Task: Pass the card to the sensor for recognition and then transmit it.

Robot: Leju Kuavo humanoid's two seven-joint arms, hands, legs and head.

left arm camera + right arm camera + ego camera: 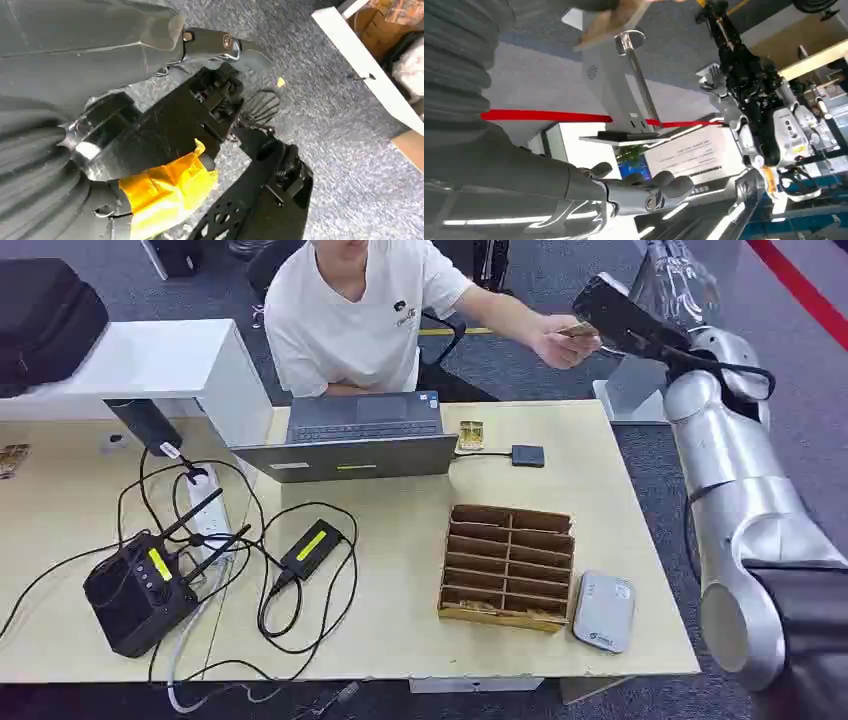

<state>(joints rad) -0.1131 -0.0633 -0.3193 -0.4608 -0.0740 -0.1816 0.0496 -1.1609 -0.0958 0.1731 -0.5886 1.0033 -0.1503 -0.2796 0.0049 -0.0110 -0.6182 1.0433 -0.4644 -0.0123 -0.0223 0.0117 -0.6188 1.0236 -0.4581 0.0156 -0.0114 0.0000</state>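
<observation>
The table (620, 570) carries the working layout: an open laptop (350, 445) at the far edge in front of a seated person (360, 310), a black router-like unit (135, 595) with antennas and tangled cables on the robot's left, a power adapter (310, 548), and a white power strip (205, 515). A compartmented cardboard card holder (508, 565) sits toward the robot's right, with a grey flat device (604, 611) just beside it, probably within easy reach of the right arm. A small black card sensor (527, 455) lies near the laptop, cabled to it, with a loose card beside the laptop (470, 434) close by. The right arm (735, 480) extends up and away beyond the far table edge, toward the person, which suggests the transmit stage. The right hand (644, 192) appears with fingers extended and apart and nothing visible between them. The person's hand (562, 340) meets the arm's end and holds the card (578, 330), so the handover looks complete or nearly so. The left hand (165, 135) hangs over carpet; it is open.
</observation>
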